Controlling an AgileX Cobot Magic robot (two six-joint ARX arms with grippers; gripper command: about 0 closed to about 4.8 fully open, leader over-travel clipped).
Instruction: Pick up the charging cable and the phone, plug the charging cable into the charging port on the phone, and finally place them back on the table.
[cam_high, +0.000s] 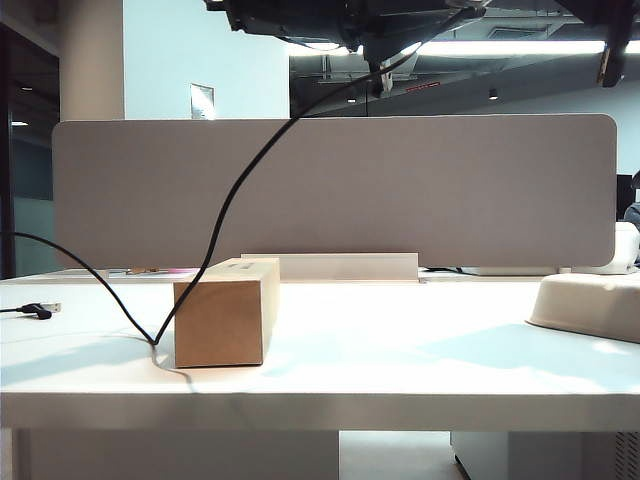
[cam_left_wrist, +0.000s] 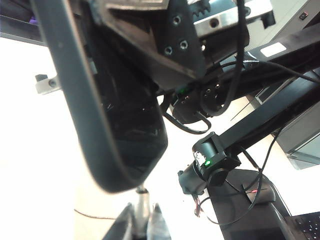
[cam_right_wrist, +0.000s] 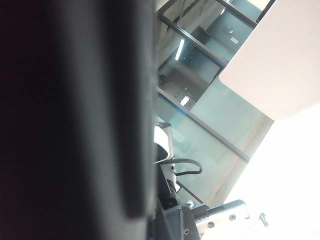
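A long thin black charging cable (cam_high: 235, 190) is hanging from twelve o'clock in the exterior view, dipping onto the wide white table (cam_high: 400, 350) at eight o'clock beside a brown cardboard box (cam_high: 225, 312). Its black USB plug (cam_high: 38, 310) is lying at nine o'clock. In the left wrist view, the left gripper (cam_left_wrist: 140, 225) is pinching the cable's silvery plug (cam_left_wrist: 142, 200), touching the bottom edge of a flat black glossy phone (cam_left_wrist: 120, 125). The right gripper is sitting closed, clamping that phone (cam_right_wrist: 75, 110), which is filling the right wrist view.
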